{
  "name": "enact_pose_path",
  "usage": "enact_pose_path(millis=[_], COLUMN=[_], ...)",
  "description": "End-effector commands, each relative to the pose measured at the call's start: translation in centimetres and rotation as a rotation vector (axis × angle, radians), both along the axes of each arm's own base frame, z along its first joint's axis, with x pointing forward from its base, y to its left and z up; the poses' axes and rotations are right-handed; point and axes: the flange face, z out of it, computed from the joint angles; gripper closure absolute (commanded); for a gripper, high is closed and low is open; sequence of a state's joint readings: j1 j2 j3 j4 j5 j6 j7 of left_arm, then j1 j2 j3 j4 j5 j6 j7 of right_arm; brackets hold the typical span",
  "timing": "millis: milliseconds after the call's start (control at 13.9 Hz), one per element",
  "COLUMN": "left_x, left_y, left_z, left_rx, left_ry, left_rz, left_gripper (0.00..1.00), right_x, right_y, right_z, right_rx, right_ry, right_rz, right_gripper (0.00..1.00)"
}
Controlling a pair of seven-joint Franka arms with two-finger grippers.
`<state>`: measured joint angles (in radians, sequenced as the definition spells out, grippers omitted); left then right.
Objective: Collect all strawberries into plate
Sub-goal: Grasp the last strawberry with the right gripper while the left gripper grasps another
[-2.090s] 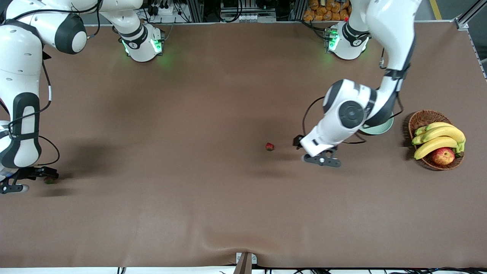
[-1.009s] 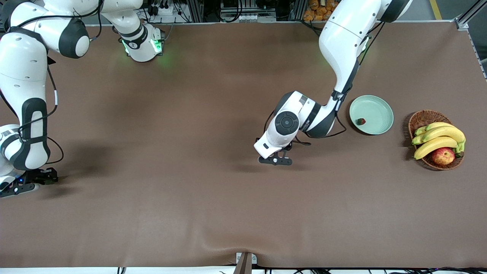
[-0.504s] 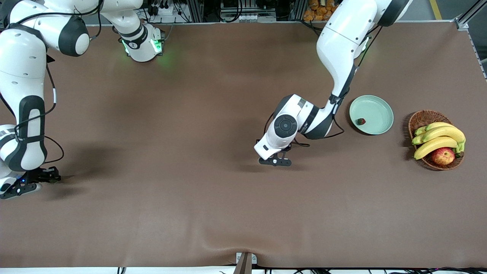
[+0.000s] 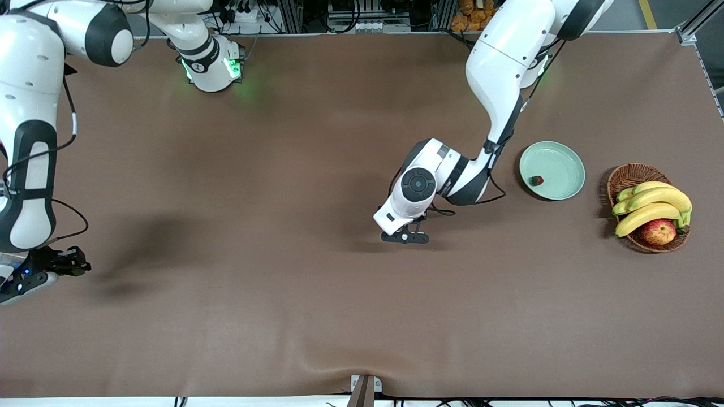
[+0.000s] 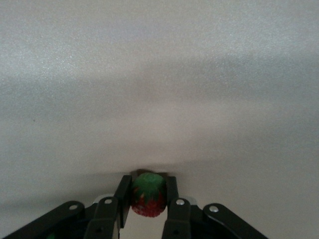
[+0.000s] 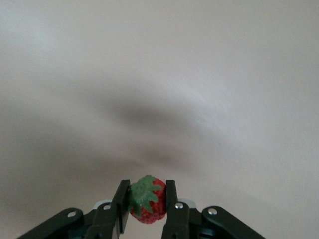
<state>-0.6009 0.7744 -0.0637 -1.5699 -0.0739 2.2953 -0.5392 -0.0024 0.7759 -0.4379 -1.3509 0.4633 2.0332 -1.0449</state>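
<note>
One strawberry (image 4: pixel 536 180) lies in the pale mint-green plate (image 4: pixel 560 164) toward the left arm's end of the table. My left gripper (image 4: pixel 404 237) is down at the table's middle, shut on a second strawberry (image 5: pixel 148 199), which the hand hides in the front view. My right gripper (image 4: pixel 72 266) is at the right arm's end of the table, lifted a little above the cloth. It is shut on the third strawberry (image 6: pixel 148 204), whose green cap faces the wrist camera.
A brown wicker basket (image 4: pixel 626 176) with bananas (image 4: pixel 650 206) and a red-yellow apple (image 4: pixel 659 232) stands beside the plate, closer to the table's end. The brown cloth has a ridge near the front edge (image 4: pixel 317 362).
The left arm swung from over the plate to the strawberry at the table's middle and closed on it. The right gripper rose slightly with its strawberry.
</note>
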Motion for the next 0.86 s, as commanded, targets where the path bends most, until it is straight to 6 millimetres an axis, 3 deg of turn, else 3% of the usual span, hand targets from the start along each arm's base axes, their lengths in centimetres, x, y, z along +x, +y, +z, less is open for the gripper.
enact_pose_path(millis=[0, 216, 360, 576, 793], left_x=[0.1, 1.2, 1.8, 3.9, 5.4], left_y=[-0.2, 1.2, 2.2, 7.6, 14.3], left_z=[0.4, 2.9, 6.0, 10.3, 11.5], left_rx=[-0.002, 0.005, 0.009, 0.013, 0.014], left_ry=[-0.008, -0.003, -0.001, -0.001, 0.003], left_rz=[0.026, 0.04, 0.047, 0.101, 0.114], left_gripper=[0.95, 0.94, 0.93, 0.91, 0.9], right_x=[0.3, 0.4, 0.0, -1.0, -3.5], right_y=[5.7, 15.0, 21.9, 32.5, 43.7], right_z=[4.1, 6.2, 6.7, 7.8, 8.2], right_rx=[0.039, 0.103, 0.127, 0.135, 0.128], right_ry=[0.009, 0.078, 0.118, 0.131, 0.125], right_rz=[0.137, 0.307, 0.41, 0.563, 0.724], right_gripper=[0.95, 0.95, 0.95, 0.95, 0.94])
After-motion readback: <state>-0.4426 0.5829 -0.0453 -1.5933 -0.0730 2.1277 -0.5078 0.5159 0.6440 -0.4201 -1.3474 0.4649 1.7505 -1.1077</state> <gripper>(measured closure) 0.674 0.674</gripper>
